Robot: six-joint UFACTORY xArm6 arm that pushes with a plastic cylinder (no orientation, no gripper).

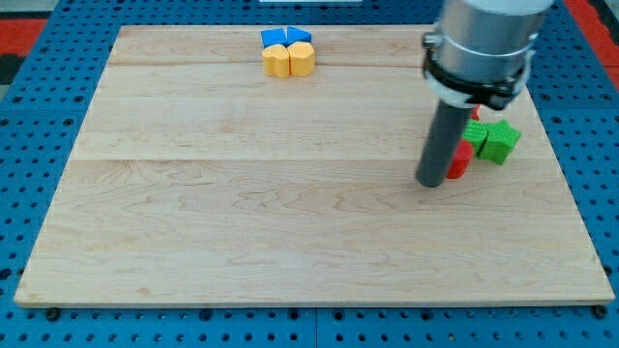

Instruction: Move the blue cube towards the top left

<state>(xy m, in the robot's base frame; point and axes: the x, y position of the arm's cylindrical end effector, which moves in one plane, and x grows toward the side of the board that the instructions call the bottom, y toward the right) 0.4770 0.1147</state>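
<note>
Since the blue cube sits at the view's top edge of the surface, touching a blue wedge-like block on its right and a yellow block just below it, with a second yellow block beside that, it should be pushed from its right side, leftward along the top edge. My tip is well apart, at the view's right, just beside a red block and near the green blocks. There is no gripper, only the rod. I judge a wide approach around the cluster is best, as the neighbours could otherwise be dragged along.
</note>
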